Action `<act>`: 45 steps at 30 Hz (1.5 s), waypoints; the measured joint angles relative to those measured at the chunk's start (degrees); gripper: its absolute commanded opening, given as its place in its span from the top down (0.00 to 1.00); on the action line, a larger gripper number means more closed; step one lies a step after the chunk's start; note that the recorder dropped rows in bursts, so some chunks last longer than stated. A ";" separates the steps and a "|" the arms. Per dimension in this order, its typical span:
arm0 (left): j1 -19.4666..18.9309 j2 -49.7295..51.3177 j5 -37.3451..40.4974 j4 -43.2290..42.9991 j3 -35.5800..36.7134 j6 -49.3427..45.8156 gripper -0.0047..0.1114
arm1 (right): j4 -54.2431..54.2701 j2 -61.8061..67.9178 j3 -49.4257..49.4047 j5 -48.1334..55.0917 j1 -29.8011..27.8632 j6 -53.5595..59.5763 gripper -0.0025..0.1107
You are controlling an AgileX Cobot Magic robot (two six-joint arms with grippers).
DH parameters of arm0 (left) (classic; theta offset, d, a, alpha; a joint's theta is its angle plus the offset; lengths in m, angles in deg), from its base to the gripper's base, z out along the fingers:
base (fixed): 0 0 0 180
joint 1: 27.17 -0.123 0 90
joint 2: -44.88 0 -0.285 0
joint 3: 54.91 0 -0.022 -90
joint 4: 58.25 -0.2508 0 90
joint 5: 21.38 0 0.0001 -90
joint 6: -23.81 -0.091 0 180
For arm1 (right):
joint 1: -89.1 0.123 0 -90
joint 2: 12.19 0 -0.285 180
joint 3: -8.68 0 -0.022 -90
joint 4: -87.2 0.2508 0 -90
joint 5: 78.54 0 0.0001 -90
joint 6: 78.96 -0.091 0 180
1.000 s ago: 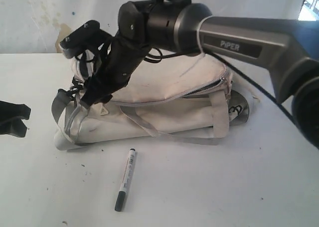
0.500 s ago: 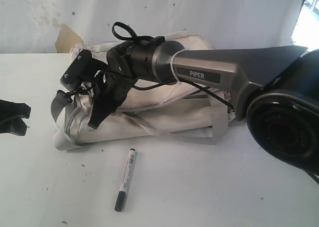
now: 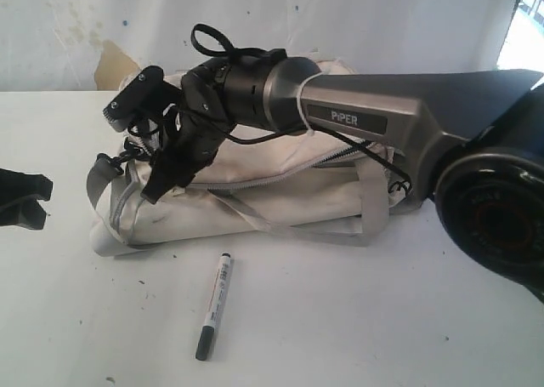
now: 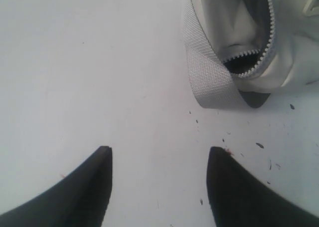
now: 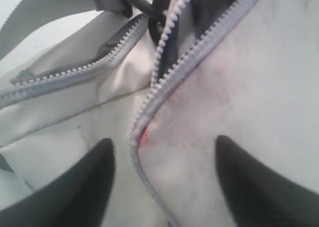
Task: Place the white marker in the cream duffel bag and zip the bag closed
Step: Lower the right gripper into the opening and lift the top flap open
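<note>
While the cream duffel bag [image 3: 280,204] sits along the middle of the table [image 3: 408,327], the white marker [image 3: 214,304] lies outside it, flat on the tabletop, a little off the bag's long side nearest the exterior camera, dark cap at the end away from the bag, no gripper touching it; surface: one white tabletop, matt, scattered with small dark specks [image 4: 259,145] beside the bag's end; room: white wall [image 3: 357,21] behind the bag, blotched, with one brownish patch [image 3: 115,64] above the bag's left end as the exterior view has it; bag: soft cream fabric, soiled, grey webbing strap [image 4: 204,67] looped off one end, grey zipper [image 5: 149,97] parted at that end so that dark lining [image 4: 244,65] shows, black clip [image 5: 144,5] close by the zipper; right arm [image 3: 382,106], grey, lettered PiPER, reaching across above the bag; right gripper [image 5: 163,138] tilted down at the bag's left end, fingers spread with the zipper line and cream cloth between them, pinching nothing that can be seen, contact with the fabric not to be told; left gripper [image 4: 158,148] well off the bag's left end, over bare table, fingers spread, nothing between them
</note>
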 measured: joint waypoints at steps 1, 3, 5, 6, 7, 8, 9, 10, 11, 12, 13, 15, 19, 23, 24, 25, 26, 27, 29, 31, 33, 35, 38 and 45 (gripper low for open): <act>0.00 0.00 0.00 0.00 0.00 0.00 0.45 | 0.01 0.00 0.00 0.15 0.00 -1.49 0.22; 0.00 0.00 0.00 0.00 0.00 0.00 0.45 | -0.40 0.00 0.00 0.52 0.15 -3.19 0.23; 0.00 0.00 -0.05 0.11 0.00 0.00 0.45 | -2.23 0.00 0.00 0.52 0.67 -4.82 0.33; 0.00 0.00 -0.05 0.20 0.00 0.00 0.45 | -5.05 0.12 0.00 0.52 1.28 -7.52 0.37; 0.00 0.00 -0.05 0.20 0.00 0.00 0.45 | -8.06 0.44 0.00 0.52 1.78 -10.83 0.40; 0.00 0.00 -0.05 0.20 0.00 0.00 0.45 | -13.09 0.97 0.00 0.39 2.45 -17.88 0.40; 0.00 0.00 -0.05 0.20 0.00 0.00 0.45 | -16.41 1.25 0.00 0.30 2.87 -22.13 0.39; 0.00 0.00 -0.05 0.20 0.00 0.00 0.45 | -20.53 1.63 0.00 0.17 3.35 -28.20 0.39; 0.00 0.00 -0.05 0.20 0.00 0.00 0.45 | -22.09 1.86 0.00 0.03 3.57 -29.88 0.38; 0.00 0.00 -0.05 0.20 0.00 0.00 0.45 | -24.38 1.95 0.00 -0.34 4.02 -31.37 0.38; 0.00 0.00 -0.05 0.20 0.00 0.00 0.45 | -25.72 1.95 0.00 -0.70 4.36 -31.72 0.38; 0.00 0.00 -0.05 0.20 0.00 0.00 0.45 | -31.18 1.95 0.00 -2.31 5.87 -33.19 0.38; 0.00 0.00 -0.05 0.20 0.00 0.00 0.45 | -37.08 3.45 0.00 -2.27 6.62 -38.34 0.38; 0.00 0.00 -0.05 0.20 0.00 0.00 0.45 | -38.60 6.14 0.00 -1.23 6.62 -39.56 0.40; 0.00 0.00 -0.05 0.20 0.00 0.00 0.45 | -38.92 6.25 0.00 -1.23 6.62 -39.56 0.44; 0.00 0.00 -0.05 0.20 0.00 0.00 0.45 | -39.74 6.25 0.00 -1.23 6.62 -39.67 0.47; 0.00 0.00 -0.05 0.20 0.00 0.00 0.45 | -40.04 6.25 0.00 -1.23 6.62 -39.79 0.51; 0.00 0.00 -0.05 0.20 0.00 0.00 0.45 | -40.54 6.25 0.00 -1.23 6.62 -39.79 0.56; 0.00 0.00 -0.05 0.20 0.00 0.00 0.45 | -41.18 6.25 0.00 -0.65 6.62 -39.79 0.67; 0.00 0.00 -0.05 0.20 0.00 0.00 0.45 | -41.45 6.25 0.00 0.26 6.62 -39.89 0.79; 0.00 0.00 -0.05 0.31 0.00 0.00 0.45 | -41.52 6.25 0.00 1.11 6.62 -39.89 0.90; 0.00 0.00 -0.05 0.31 0.00 0.00 0.45 | -41.68 6.25 0.00 2.52 6.62 -39.92 0.98; 0.00 0.00 -0.26 0.31 0.00 0.00 0.45 | -41.67 5.99 0.00 4.41 6.62 -39.92 0.98; 0.00 0.00 -0.65 0.31 0.00 0.00 0.45 | -41.67 2.98 0.00 6.97 6.62 -39.92 0.98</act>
